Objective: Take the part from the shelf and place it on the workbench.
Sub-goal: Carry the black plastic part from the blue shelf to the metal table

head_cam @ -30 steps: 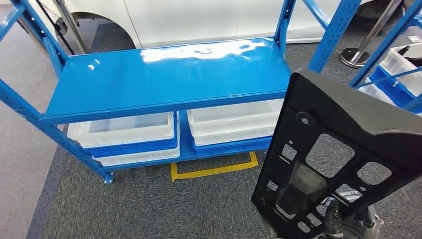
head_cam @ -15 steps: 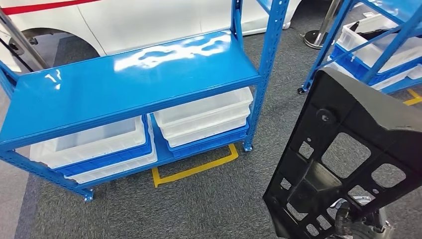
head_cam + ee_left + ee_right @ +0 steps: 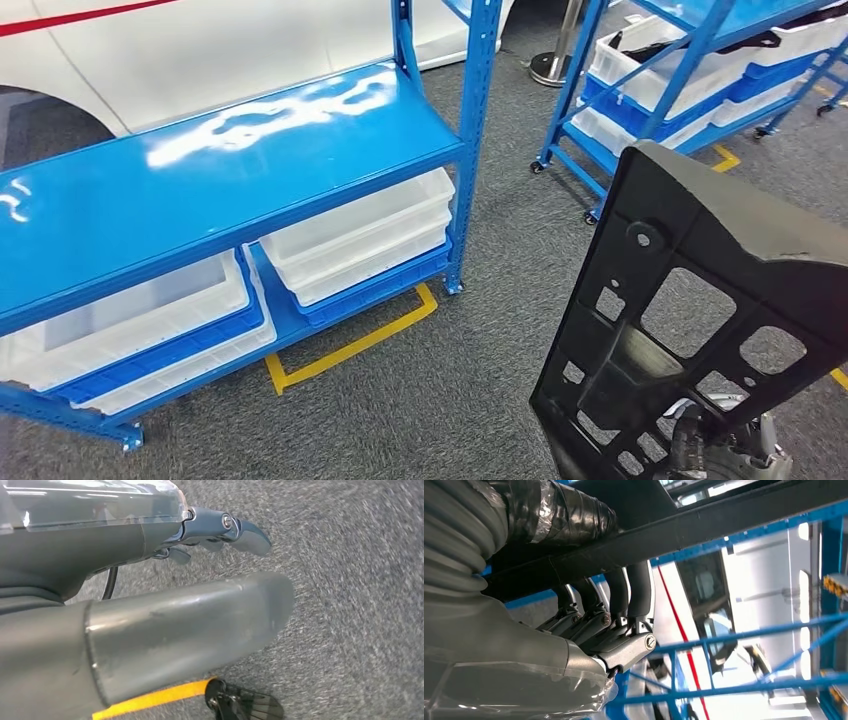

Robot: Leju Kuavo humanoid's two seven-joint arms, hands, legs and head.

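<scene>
A large flat black plastic part [image 3: 700, 300] with several cut-out openings stands tilted at the lower right of the head view. My right hand [image 3: 722, 450] holds it from below, mostly hidden behind it. In the right wrist view the dark fingers [image 3: 624, 597] curl around a black bar of the part [image 3: 664, 530]. My left hand [image 3: 150, 620] hangs over grey carpet, thumb out, fingers loosely spread, holding nothing.
A blue shelf unit [image 3: 200, 190] with a bare top deck stands at left, white bins [image 3: 360, 235] on its lower level. Yellow floor tape [image 3: 350, 345] marks its corner. A second wheeled blue rack [image 3: 660, 90] with bins stands at back right, beside a stanchion base [image 3: 550, 68]. A white car [image 3: 200, 50] is behind.
The camera has swung to the right: the blue shelf slid left in the picture and the second rack came into view. The black part stays held in my right hand.
</scene>
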